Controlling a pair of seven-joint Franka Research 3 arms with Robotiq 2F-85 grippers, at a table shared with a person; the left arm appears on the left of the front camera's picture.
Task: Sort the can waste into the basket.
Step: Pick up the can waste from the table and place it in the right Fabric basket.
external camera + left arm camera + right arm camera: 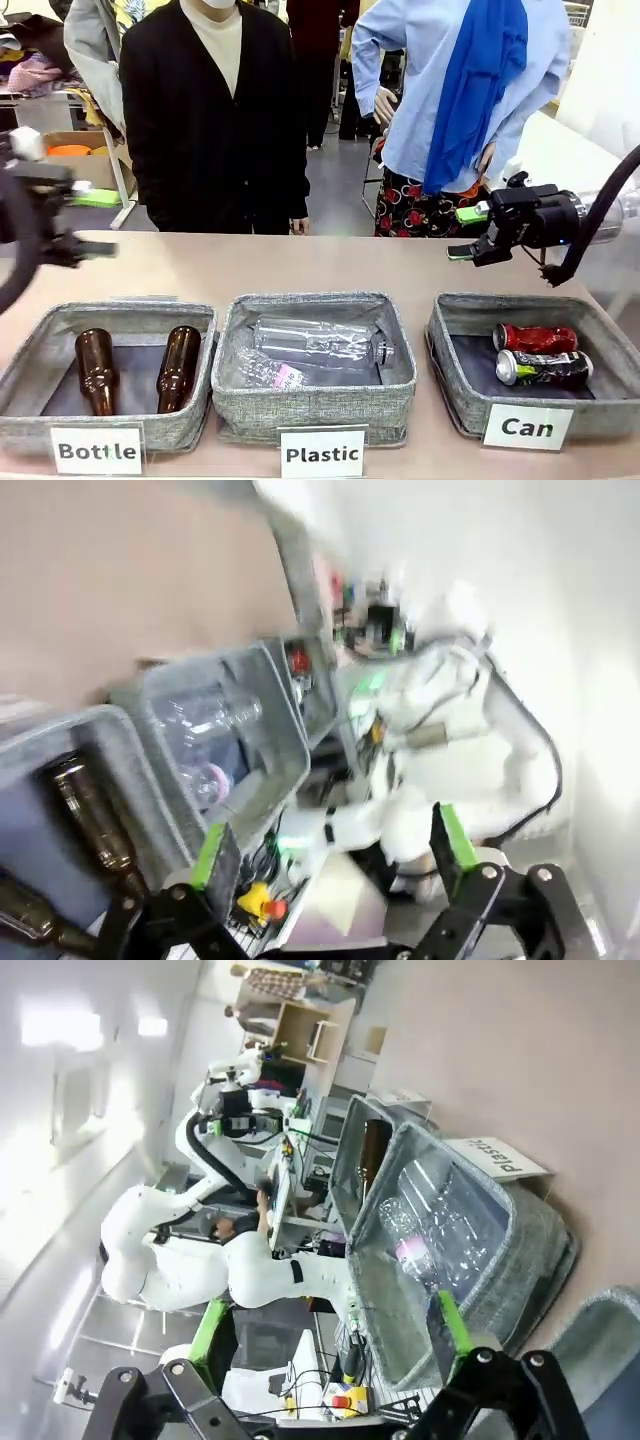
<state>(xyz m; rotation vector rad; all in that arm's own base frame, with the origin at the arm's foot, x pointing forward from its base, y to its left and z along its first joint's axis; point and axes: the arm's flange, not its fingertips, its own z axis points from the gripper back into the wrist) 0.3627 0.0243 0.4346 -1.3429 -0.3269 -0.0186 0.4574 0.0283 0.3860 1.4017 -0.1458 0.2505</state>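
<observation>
Tan tabletop carries three grey bins in a row, with a person standing at twelve o'clock. Both cans already lie in the basket labelled "Can" at four o'clock: the red can just behind the black can, apparently touching. The right gripper hangs above that basket's far edge, jaws released and empty; the left gripper hovers at nine o'clock, jaws also spread and empty. The sorting looks finished. The main risk I judge is the right arm dipping as it withdraws, clipping the basket wall and nudging it toward the table edge, or its trailing cable snagging the rim.
</observation>
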